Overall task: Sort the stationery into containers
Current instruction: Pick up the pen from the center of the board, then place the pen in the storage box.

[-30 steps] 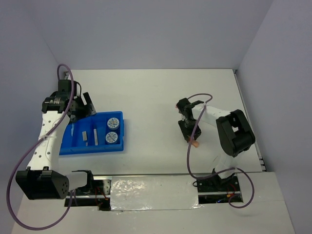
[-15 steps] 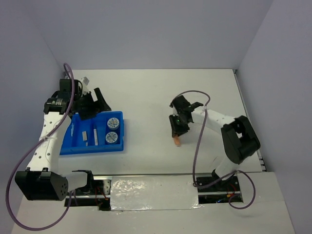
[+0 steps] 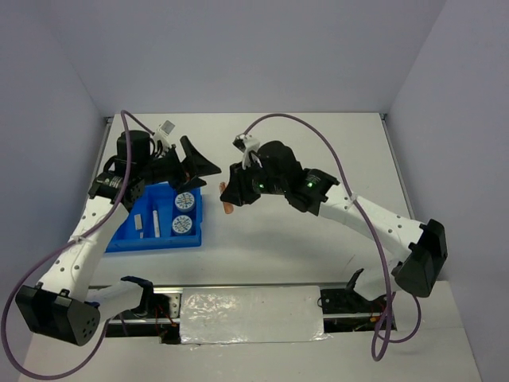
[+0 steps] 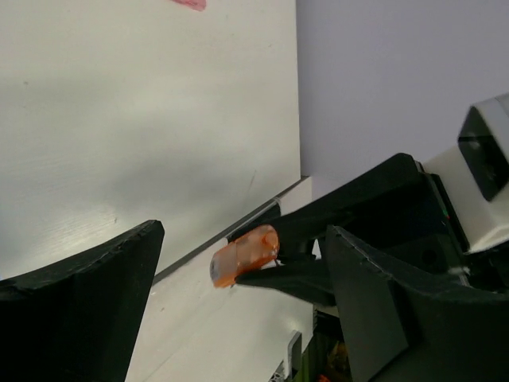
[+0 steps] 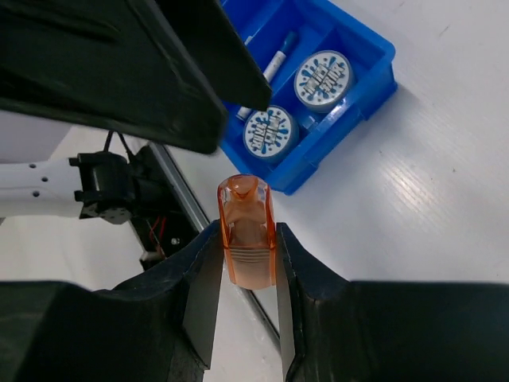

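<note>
My right gripper (image 3: 231, 199) is shut on a short orange stick (image 5: 247, 231) and holds it in the air just right of the blue tray (image 3: 119, 239). The stick also shows in the left wrist view (image 4: 245, 255) and the top view (image 3: 228, 208). My left gripper (image 3: 199, 163) is open and empty, raised above the tray's far right corner, its fingers pointing at the right gripper. The tray (image 5: 374, 64) holds two blue-and-white round tubs (image 3: 184, 212), a white pen with a blue cap (image 5: 274, 57) and small grey blocks (image 3: 147, 222).
A pink item (image 4: 188, 3) lies on the white table at the top edge of the left wrist view. Grey walls enclose the table at the back and sides. The arm bases and a metal rail (image 3: 238, 290) run along the near edge.
My right arm has swung far left across the table with the orange stick, from mid-right to beside the tray. My left gripper has moved right and up toward it, jaws open.
</note>
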Controlling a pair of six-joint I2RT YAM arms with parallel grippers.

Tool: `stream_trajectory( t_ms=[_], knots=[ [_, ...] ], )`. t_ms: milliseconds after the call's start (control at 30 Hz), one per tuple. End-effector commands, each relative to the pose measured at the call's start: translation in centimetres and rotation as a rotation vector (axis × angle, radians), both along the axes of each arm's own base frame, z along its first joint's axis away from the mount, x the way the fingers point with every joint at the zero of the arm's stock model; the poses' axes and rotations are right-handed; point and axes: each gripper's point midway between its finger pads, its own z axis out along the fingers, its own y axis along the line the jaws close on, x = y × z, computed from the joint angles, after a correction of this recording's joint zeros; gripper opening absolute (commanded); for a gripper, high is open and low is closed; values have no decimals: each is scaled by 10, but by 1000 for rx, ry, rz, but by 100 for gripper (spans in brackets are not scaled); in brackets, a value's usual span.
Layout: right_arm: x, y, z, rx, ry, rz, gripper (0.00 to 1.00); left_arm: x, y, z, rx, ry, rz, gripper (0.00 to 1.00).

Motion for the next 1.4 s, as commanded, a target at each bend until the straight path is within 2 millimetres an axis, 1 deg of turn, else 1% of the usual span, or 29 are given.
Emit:
stream_trajectory(
  t_ms=[0, 100, 200, 267, 367, 400, 500, 567, 600, 667, 733, 767, 800, 833, 867, 900, 933, 967, 1000, 1033, 1067, 1100, 1133, 1167, 1200, 1233, 1267, 1300, 1367],
  knots=[
    [8, 16, 37, 34, -58, -4, 14, 2, -12, 25, -63, -37, -17, 94],
    [14, 19, 35, 5, -57, -11, 14, 1, -16, 22, -47, -33, -27, 91],
    [18, 24, 47, 21, -63, -18, 15, -2, -19, 10, -21, -1, -41, 85],
    [19, 24, 41, -14, -42, -18, 15, -2, -21, 6, -27, 4, -47, 82],
    [24, 26, 38, -34, -38, -42, 15, -1, -21, 7, -25, -3, -44, 68],
    [26, 26, 38, -36, -32, -56, 15, -1, -21, 8, -20, -4, -44, 58],
    [27, 27, 38, -47, -11, -72, 15, 1, -21, 8, -2, -6, -49, 40],
    [27, 28, 38, -53, 9, -72, 16, 2, -22, 6, -2, -6, -59, 32],
    [27, 31, 35, -55, 24, -70, 16, 3, -23, 6, -3, -7, -61, 22],
    [27, 34, 38, -46, 39, -72, 16, 3, -25, 6, -8, -10, -71, 15],
    [27, 38, 38, -40, 52, -62, 16, 6, -24, 8, 6, -30, -74, 3],
    [27, 39, 39, -36, 55, -58, 17, 7, -23, 9, 19, -44, -73, 0],
    [26, 40, 38, -34, 65, -52, 23, 9, -16, -1, 83, -40, -62, 0],
    [26, 39, 36, -31, 73, -50, 32, 13, -10, 4, 125, -58, -44, 0],
    [26, 40, 37, -10, 75, -44, 56, 16, -3, 0, 184, -60, -25, 0],
    [30, 34, 41, 11, 77, -52, 74, 26, 13, -7, 278, -66, 40, 0],
    [31, 26, 26, -6, 104, -65, 97, 26, 31, -18, 393, -39, 55, 0],
    [34, 19, 24, -5, 114, -84, 100, 29, 48, -26, 478, -21, 96, 0],
    [33, 6, 15, -19, 127, -105, 100, 39, 80, -34, 603, -3, 199, 0],
    [44, -13, 9, -38, 134, -159, 100, 36, 100, -46, 700, 33, 204, 0],
    [45, -29, 17, -32, 110, -181, 100, 36, 120, -53, 779, 61, 249, 0],
    [53, -50, 5, -57, 122, -225, 100, 39, 160, -61, 914, 113, 352, 0],
    [54, -65, 2, -78, 113, -239, 100, 35, 183, -66, 992, 167, 420, 0],
    [51, -82, 3, -83, 101, -260, 100, 22, 203, -73, 1073, 246, 447, 0],
    [52, -94, 4, -92, 90, -277, 100, 20, 227, -81, 1131, 311, 502, 0],
    [56, -111, 1, -121, 79, -302, 100, 14, 246, -85, 1202, 358, 541, 0],
    [54, -122, 6, -123, 59, -319, 100, 11, 258, -88, 1234, 393, 564, 0],
    [52, -129, 1, -140, 59, -321, 100, 8, 278, -97, 1269, 467, 606, 0],
    [48, -142, -2, -169, 55, -329, 100, 2, 305, -96, 1383, 533, 683, 0]
  ],
)
